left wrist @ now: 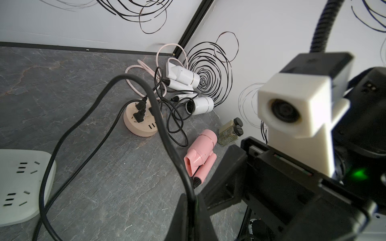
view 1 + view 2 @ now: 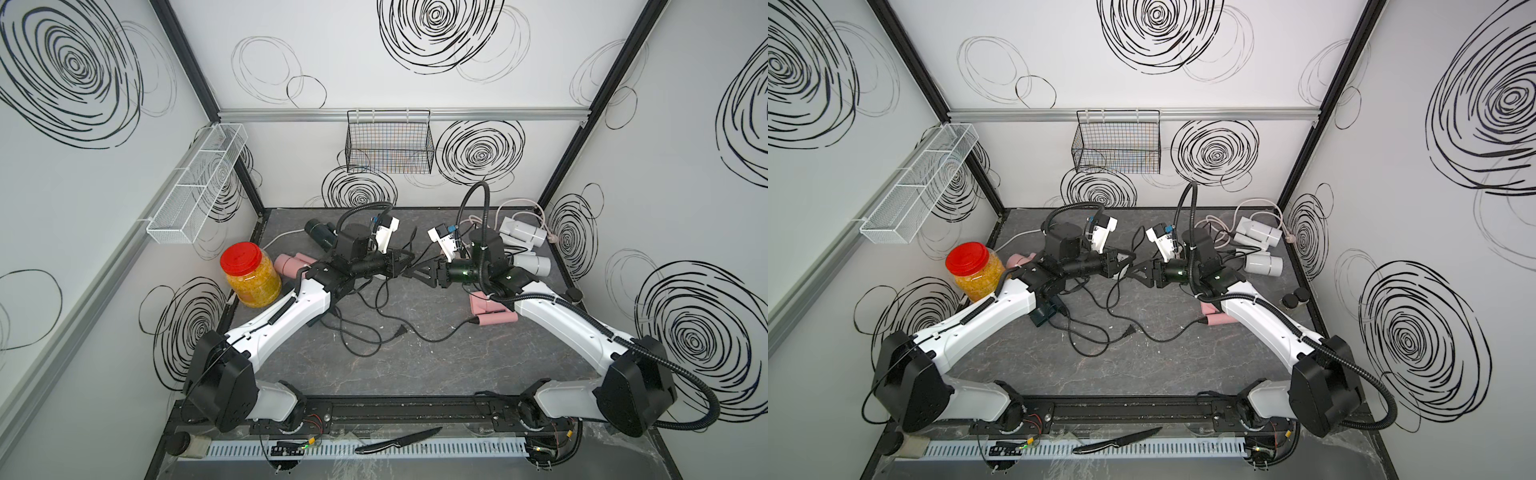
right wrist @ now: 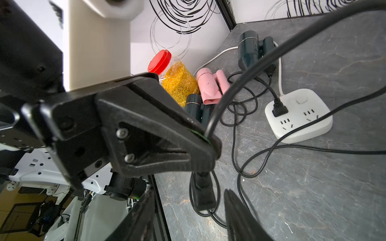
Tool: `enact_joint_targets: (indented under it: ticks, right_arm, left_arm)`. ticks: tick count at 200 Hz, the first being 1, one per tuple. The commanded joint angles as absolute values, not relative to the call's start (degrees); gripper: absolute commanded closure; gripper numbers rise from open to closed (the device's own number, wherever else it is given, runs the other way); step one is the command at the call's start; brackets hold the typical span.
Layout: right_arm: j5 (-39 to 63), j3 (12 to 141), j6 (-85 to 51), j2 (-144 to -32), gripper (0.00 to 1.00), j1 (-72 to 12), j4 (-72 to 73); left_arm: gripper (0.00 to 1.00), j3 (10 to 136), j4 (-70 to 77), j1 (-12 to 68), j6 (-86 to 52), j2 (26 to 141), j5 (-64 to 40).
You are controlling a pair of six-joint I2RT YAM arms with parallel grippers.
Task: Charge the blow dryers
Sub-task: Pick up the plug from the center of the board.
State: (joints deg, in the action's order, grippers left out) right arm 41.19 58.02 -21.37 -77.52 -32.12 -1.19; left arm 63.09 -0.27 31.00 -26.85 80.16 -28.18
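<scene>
Mid-frame in both top views, left jaws clamp a cord [image 3: 229, 89]; right jaws stand apart around its hanging plug [image 3: 203, 194]. Advised: close squarely on plug body, prongs clear.

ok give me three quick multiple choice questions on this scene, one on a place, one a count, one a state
1. Where is the jar?
A. far right corner
B. left side, beside a pink dryer
C. front middle

2. How many plugs sit in the white strip?
A. none
B. one
C. three

3. The left gripper is:
A. open
B. shut on the jar
C. shut on a black cord

Answers: 1 B, it stands by that dryer on the left; 2 B, a single black plug fills one socket; 3 C, it pinches the cord.
</scene>
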Motion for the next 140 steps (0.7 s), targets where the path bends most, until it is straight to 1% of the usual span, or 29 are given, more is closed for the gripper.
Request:
enact_joint_targets:
  ticks: [1,33,58,74,95,106,121,140]
  right_arm:
    - [41.5,59.2,-20.4,-78.4,0.46,-32.1,-1.7]
    - [41.3,58.5,-20.4,-78.8,0.52,-32.1,-0.8]
    - [41.5,57.8,-21.3,-79.1,0.59,-32.2,1.4]
    - [42.0,57.6,-22.0,-79.2,0.65,-32.2,2.8]
    - [42.7,57.4,-22.8,-79.2,0.69,-32.2,3.8]
    - [43.1,57.1,-23.1,-79.3,0.69,-32.2,4.2]
    - [43.4,56.6,-23.4,-79.4,0.64,-32.3,4.7]
    - [44.0,56.0,-23.6,-79.4,0.64,-32.5,5.3]
  left_arm:
    - [0.96,62.7,3.2,30.9,-27.6,80.4,-29.8]
    - [0.96,62.1,5.2,30.5,-30.8,80.7,-31.0]
    - [0.96,60.8,9.7,30.1,-36.1,81.0,-33.3]
    - [0.95,60.6,10.0,30.0,-37.1,80.9,-33.5]
    - [0.95,60.2,10.6,29.3,-38.2,80.6,-34.5]
    - [0.95,59.8,12.0,28.7,-39.4,80.3,-35.4]
    - [0.95,59.5,13.2,28.0,-40.5,79.9,-36.2]
    - [0.94,59.3,13.7,27.2,-41.0,79.5,-37.0]
